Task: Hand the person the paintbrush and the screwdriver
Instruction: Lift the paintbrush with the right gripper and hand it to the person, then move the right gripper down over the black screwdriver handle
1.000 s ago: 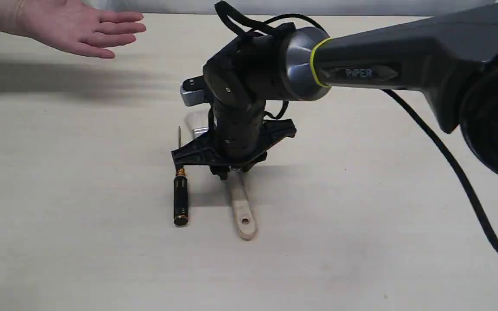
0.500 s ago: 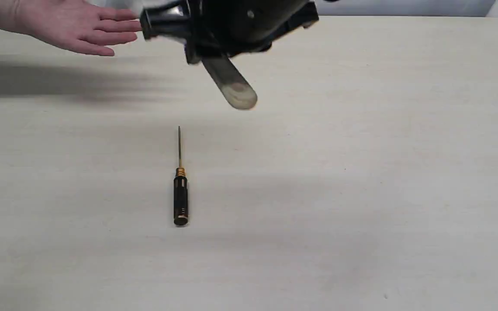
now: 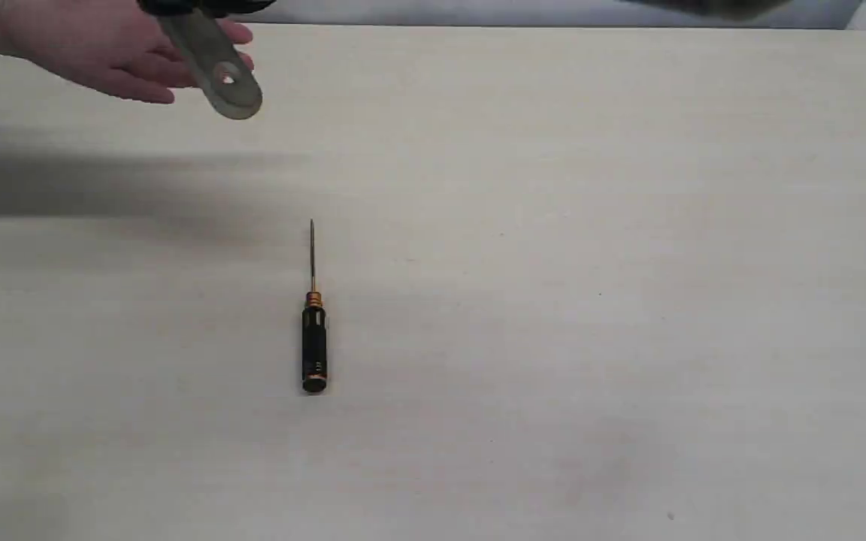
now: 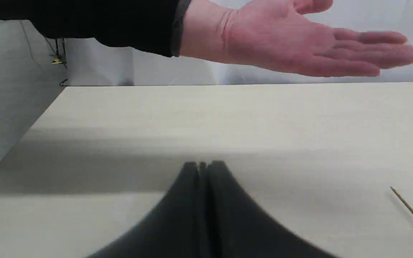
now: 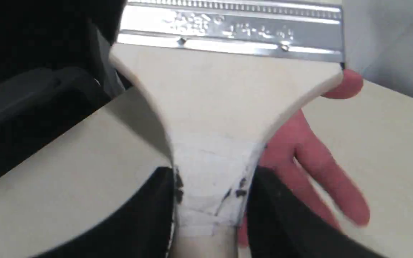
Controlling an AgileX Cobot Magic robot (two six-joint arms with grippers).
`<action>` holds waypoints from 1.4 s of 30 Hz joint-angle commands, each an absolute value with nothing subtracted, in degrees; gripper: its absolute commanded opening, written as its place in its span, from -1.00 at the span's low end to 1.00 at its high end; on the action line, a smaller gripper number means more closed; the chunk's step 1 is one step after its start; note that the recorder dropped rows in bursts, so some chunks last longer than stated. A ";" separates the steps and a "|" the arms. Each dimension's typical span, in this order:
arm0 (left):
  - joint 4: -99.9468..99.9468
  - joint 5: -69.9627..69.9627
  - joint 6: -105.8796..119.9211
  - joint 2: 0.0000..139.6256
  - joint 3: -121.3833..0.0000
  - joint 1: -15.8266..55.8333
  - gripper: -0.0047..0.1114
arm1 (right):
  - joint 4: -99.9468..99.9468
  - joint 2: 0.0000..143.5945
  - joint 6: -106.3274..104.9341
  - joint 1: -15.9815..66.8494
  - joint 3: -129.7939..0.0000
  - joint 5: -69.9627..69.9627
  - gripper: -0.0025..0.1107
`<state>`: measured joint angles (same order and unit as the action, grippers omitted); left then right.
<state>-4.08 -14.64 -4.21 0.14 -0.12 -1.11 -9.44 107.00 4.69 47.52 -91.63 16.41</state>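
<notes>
My right gripper (image 5: 212,200) is shut on the paintbrush's (image 5: 224,100) light wooden handle, just below the silver ferrule (image 5: 228,28). In the exterior view the handle end with its hole (image 3: 226,79) hangs in the air over the person's open hand (image 3: 102,56) at the far left; the bristles and the gripper body are cut off at the top edge. The hand's fingers (image 5: 314,168) show behind the brush. The screwdriver (image 3: 313,330) lies alone on the table, shaft pointing away. My left gripper (image 4: 202,168) is shut on nothing, well above the table, with the hand (image 4: 299,46) above and beyond it.
The pale table (image 3: 628,300) carries only the screwdriver, whose thin shaft (image 4: 412,213) shows at the edge of the left wrist view. A broad shadow lies across the table's left side. The table's far edge and a light wall are behind the hand.
My right gripper has lifted the paintbrush off the table beside the screwdriver and carried it up and to the left, over the person's hand. The screwdriver has not moved.
</notes>
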 commanded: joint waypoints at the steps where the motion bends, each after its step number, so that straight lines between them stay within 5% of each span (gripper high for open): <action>1: -3.84 -14.39 -4.32 0.00 0.00 -0.64 -0.92 | -9.40 113.06 2.43 47.45 -97.42 15.53 -0.88; 12: -3.97 -14.27 -4.32 0.00 0.00 -0.64 -0.92 | -9.40 126.64 0.00 47.45 -106.00 10.88 -0.82; 21: -3.97 -14.27 -4.32 0.00 0.00 -0.64 -0.92 | -12.18 124.08 0.00 47.45 -106.00 21.41 0.19; 34: -3.97 -14.27 -4.32 0.00 0.00 -0.64 -0.92 | -12.02 105.56 5.91 47.45 -106.00 44.36 0.18; 42: -3.84 -14.33 -4.32 0.00 0.00 -0.64 -0.92 | 1.59 103.83 17.88 47.45 -106.00 61.48 -0.06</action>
